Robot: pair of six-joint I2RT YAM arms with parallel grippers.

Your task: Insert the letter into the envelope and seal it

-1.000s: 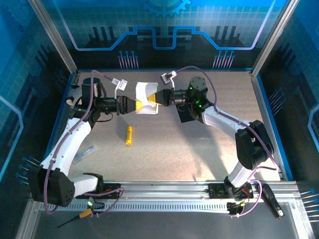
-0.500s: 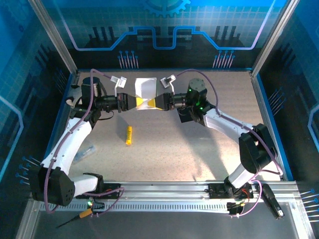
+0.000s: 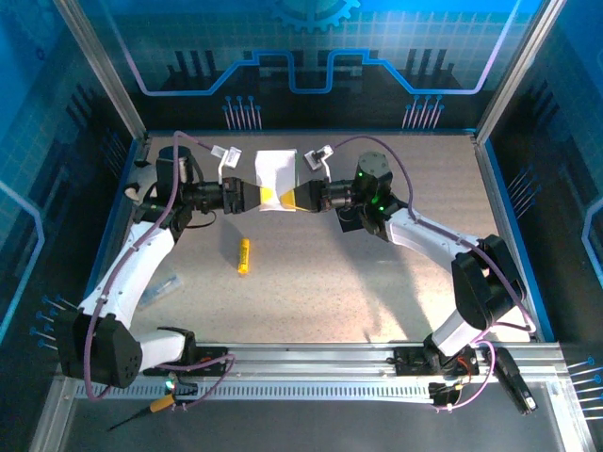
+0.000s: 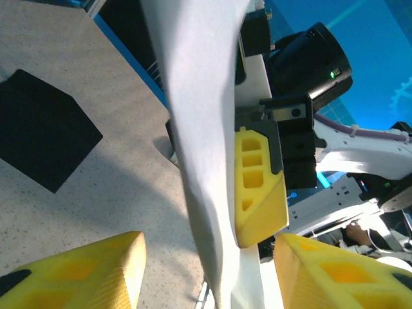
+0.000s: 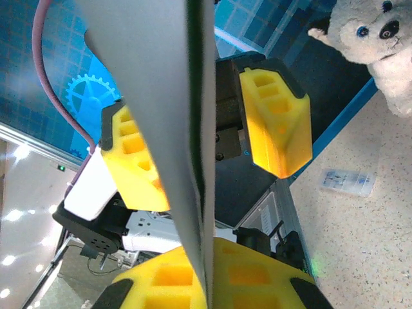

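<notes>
The letter, a white sheet, hangs in the air between both arms at the back of the table. My right gripper is shut on its lower right edge. In the right wrist view the letter runs edge-on into that gripper. My left gripper stands open around the sheet's lower left. In its own view the left gripper has the letter hanging free between its wide-apart fingers. The black envelope lies flat on the table beyond.
A small yellow stick lies on the table in front of the left arm. A clear plastic packet rests near the left wall. A plush bear sits inside the blue table edge.
The left gripper has opened and let go of the letter. The right gripper has closed tighter on it. Both grippers and the sheet moved slightly.
</notes>
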